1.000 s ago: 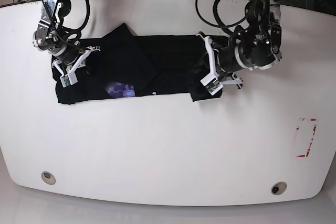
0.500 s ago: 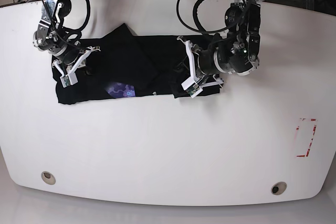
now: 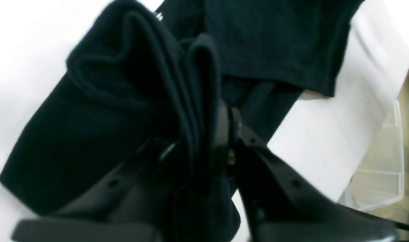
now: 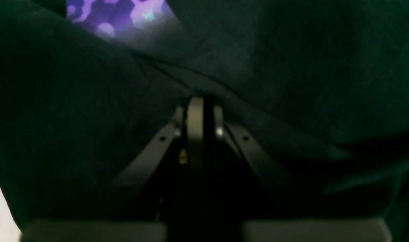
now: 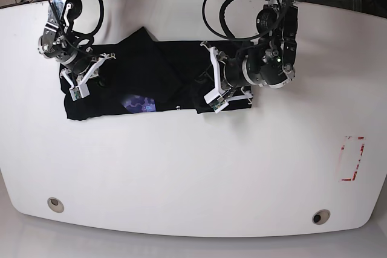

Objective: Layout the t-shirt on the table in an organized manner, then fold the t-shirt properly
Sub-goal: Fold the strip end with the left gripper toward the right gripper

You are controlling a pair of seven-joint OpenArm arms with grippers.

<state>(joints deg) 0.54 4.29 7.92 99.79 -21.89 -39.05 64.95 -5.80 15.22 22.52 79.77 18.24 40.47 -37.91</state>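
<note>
The black t-shirt (image 5: 151, 70) lies across the far half of the white table (image 5: 181, 167), its purple graphic (image 5: 140, 104) near the front hem. My left gripper (image 5: 211, 84) is over the shirt's right end, which is doubled back toward the middle. In the left wrist view a thick bunched fold of the t-shirt (image 3: 130, 101) is pinched in the left gripper (image 3: 221, 134). My right gripper (image 5: 84, 80) sits at the shirt's left end. In the right wrist view its tips (image 4: 201, 111) are together and tucked into a crease of the t-shirt (image 4: 291, 67), below the graphic (image 4: 117, 16).
A red-and-white rectangle mark (image 5: 352, 158) is at the table's right. Two metal grommets (image 5: 55, 204) (image 5: 320, 216) sit near the front edge. Cables hang behind the far edge. A clear plastic bin (image 3: 382, 174) stands off the table's side.
My left gripper has travelled leftward, carrying the shirt's right end over toward the middle, so the shirt spans less width. The right arm has stayed put.
</note>
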